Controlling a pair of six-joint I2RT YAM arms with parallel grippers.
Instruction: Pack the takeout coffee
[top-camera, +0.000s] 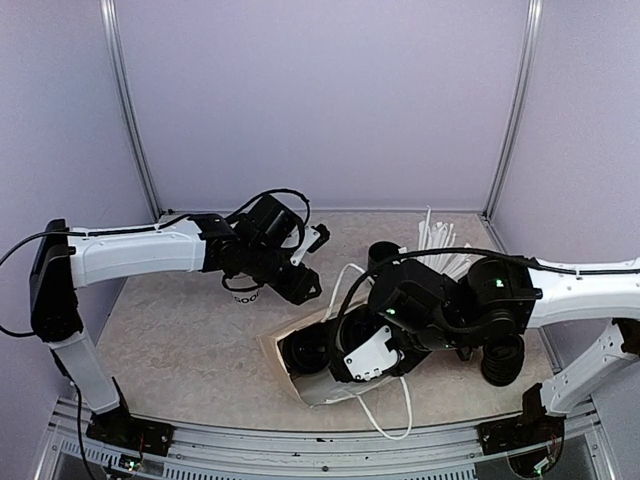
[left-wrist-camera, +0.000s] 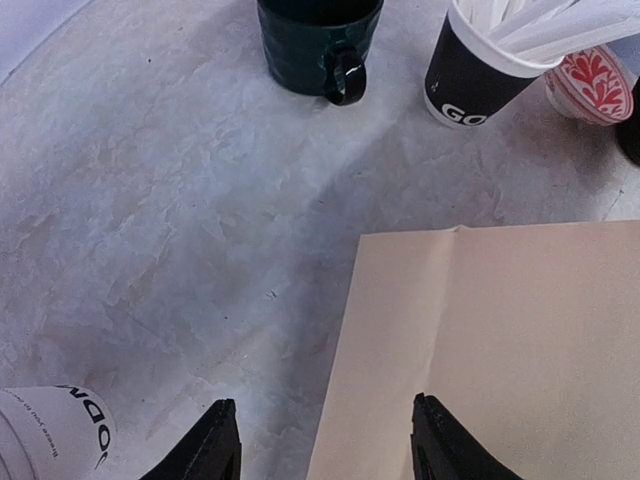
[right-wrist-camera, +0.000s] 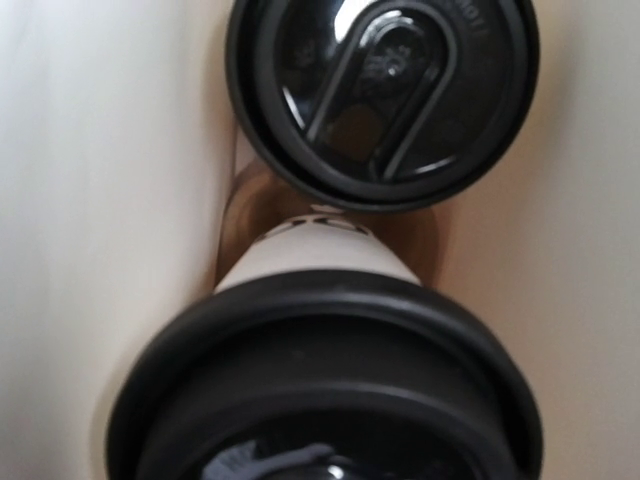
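Observation:
Two takeout coffees stand inside the beige paper bag (right-wrist-camera: 90, 200). The far one shows its black lid (right-wrist-camera: 385, 95). The near one (right-wrist-camera: 320, 262) fills the bottom of the right wrist view and hides that gripper's fingers, so I cannot tell any grip. A strip of brown tray (right-wrist-camera: 248, 215) shows between them. In the top view my right gripper (top-camera: 347, 342) reaches into the bag (top-camera: 318, 390) beside a black lid (top-camera: 305, 352). Another white lettered cup (left-wrist-camera: 50, 432) (top-camera: 243, 297) stands on the table just left of my left gripper (left-wrist-camera: 328, 405) (top-camera: 300, 280), which is open with nothing between its fingers, over the bag's edge (left-wrist-camera: 500, 350).
A dark green mug (left-wrist-camera: 320, 40) and a black cup with white sticks (left-wrist-camera: 475, 75) (top-camera: 385, 255) stand at the back, beside a red-patterned item (left-wrist-camera: 592, 82). Another dark cup (top-camera: 502, 360) sits by the right arm. The bag's white handle (top-camera: 385, 415) loops near the front edge.

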